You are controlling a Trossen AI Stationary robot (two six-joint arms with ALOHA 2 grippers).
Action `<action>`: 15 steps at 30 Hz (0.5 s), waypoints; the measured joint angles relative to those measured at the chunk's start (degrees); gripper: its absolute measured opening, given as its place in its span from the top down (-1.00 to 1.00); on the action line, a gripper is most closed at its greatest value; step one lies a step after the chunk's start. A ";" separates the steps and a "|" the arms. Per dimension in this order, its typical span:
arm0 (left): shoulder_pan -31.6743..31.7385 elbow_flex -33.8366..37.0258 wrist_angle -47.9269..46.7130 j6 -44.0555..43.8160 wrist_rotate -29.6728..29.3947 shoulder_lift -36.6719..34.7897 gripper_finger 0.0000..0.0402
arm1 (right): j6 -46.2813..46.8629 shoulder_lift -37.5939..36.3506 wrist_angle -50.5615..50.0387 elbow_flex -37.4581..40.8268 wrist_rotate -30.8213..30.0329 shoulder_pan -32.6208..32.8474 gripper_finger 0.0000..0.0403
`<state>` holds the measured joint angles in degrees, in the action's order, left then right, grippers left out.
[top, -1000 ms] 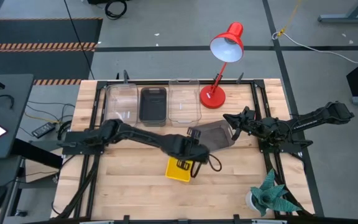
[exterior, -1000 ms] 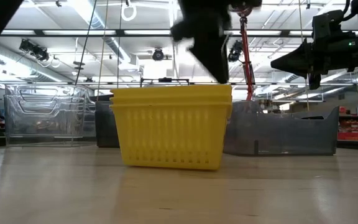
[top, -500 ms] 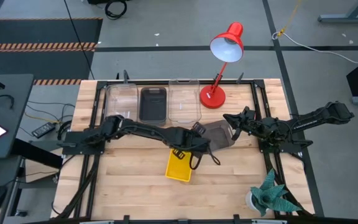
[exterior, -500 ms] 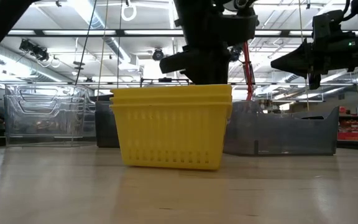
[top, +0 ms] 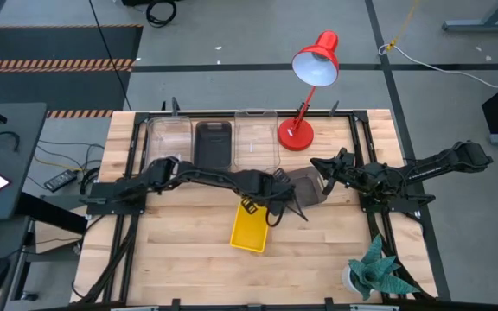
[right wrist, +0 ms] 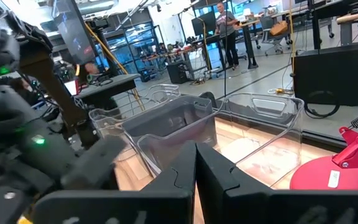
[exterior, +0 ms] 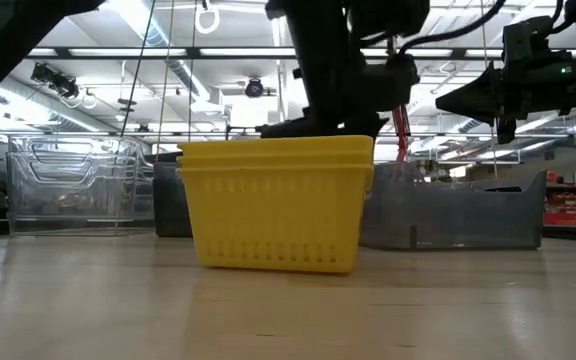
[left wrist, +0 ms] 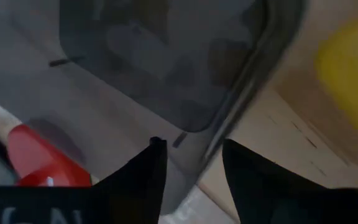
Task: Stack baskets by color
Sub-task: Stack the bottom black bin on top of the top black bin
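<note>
A yellow basket [top: 249,229] stands on the table's near middle; the low view shows two yellow rims [exterior: 276,155] nested one in the other. Just beyond it a smoky grey basket [top: 311,185] rests on its base. My left gripper [top: 290,200] hangs open over this basket's far left corner, pointing steeply down. In the left wrist view its two fingers [left wrist: 191,152] stand on either side of the grey rim [left wrist: 241,106], apart from it. My right gripper [top: 316,164] waits shut and level at the right, just past the grey basket.
Along the far edge stand a clear basket [top: 169,140], a dark grey basket [top: 213,145] and another clear basket [top: 256,142]. A red desk lamp [top: 297,133] stands to their right. A green plant [top: 374,272] sits at the near right corner. Bare wood lies near left.
My left gripper has moved from above the yellow basket toward the table's far right, to the grey basket's corner. It has sunk lower and rolled about its own line. The yellow basket and the grey basket have kept their places.
</note>
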<state>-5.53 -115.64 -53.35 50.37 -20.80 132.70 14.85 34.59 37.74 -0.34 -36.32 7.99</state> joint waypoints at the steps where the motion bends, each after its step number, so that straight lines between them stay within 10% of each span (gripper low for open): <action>1: 0.31 -0.02 0.15 0.12 0.98 0.18 0.22 | -0.01 0.01 -0.02 0.01 0.01 0.00 0.93; 15: -0.11 0.05 -0.36 0.35 3.38 0.99 0.96 | -0.01 0.01 -0.06 -0.01 0.00 0.00 0.93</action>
<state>-5.64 -115.59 -53.71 50.72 -17.43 133.69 14.84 34.60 37.68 -0.35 -36.32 7.99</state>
